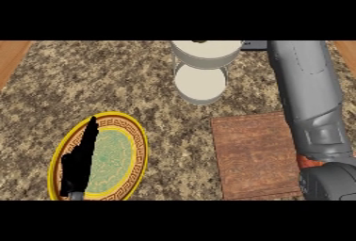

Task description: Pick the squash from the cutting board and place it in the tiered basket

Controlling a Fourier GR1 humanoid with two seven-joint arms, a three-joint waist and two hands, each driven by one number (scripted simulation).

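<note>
Squash: partly seen as an orange-red patch on the cutting board's right part, mostly hidden by the right forearm. A small dark and tan sliver (pixel 201 41) at the far rim of the top tier is something else, but too little shows to tell what.
Squash against the hands: it lies well apart from the left hand, on the right part of the cutting board. Whether it touches the right hand cannot be told.
Tiered basket (pixel 205 54): stands beyond the cutting board's far left corner. It has two pale round tiers, one above the other, and the upper one is cut by the view's top edge.
Lower tier (pixel 200 84): a pale round tray, nearer the cutting board than the upper tier. Its inside shows bare.
Cutting board (pixel 254 155): reddish-brown wood, lying flat on the counter. Its top holds the squash at the right, and its right edge is hidden under the right forearm.
Right forearm (pixel 309 94): grey. It runs along the cutting board's right edge, passes the board's far end and leaves the view beside the basket. Its hand lies outside the view, so its grip cannot be told.
Left hand (pixel 76 164): black, left of the cutting board and well apart from it. Its fingers are straight and held together, pointing away from the robot, and it holds nothing. It lies over the plate's left half.
Plate (pixel 125 150): round, with a yellow patterned rim and a green centre, left of the cutting board.
Counter (pixel 104 80): speckled brown stone under the cutting board, the plate and the basket.
</note>
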